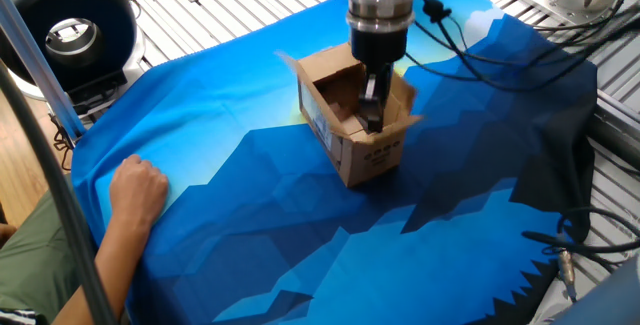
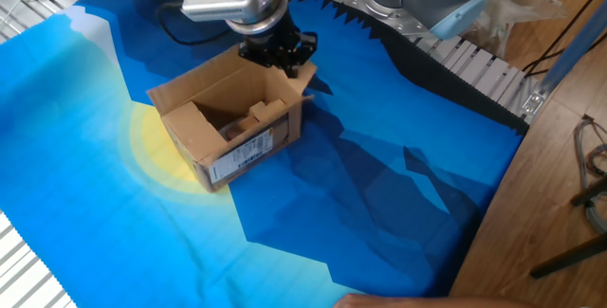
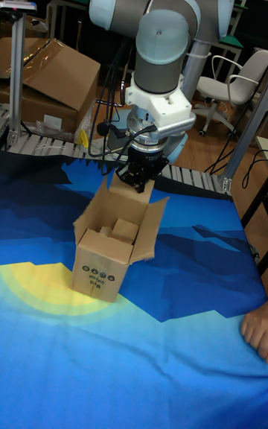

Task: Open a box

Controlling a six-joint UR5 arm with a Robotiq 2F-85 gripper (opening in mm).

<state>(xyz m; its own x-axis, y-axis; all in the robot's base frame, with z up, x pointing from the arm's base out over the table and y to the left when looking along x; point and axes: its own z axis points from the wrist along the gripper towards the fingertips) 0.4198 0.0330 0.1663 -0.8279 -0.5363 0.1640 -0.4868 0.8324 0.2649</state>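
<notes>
The box (image 1: 362,157) is a small brown carton standing on the blue cloth with its top flaps spread open and its inside showing. Its white label faces the front in the other fixed view (image 2: 239,153), and black print shows on one end (image 3: 95,274). My gripper (image 1: 373,115) comes straight down onto the flap at one end of the box, its dark fingers close together around that flap (image 3: 140,182). What lies at the bottom of the box is unclear.
A person's hand (image 1: 138,187) rests on the cloth near one edge (image 3: 257,332). Black cables (image 1: 480,53) trail from the wrist over the cloth. A round black device (image 1: 70,25) and a large carton (image 3: 52,86) stand beyond the cloth.
</notes>
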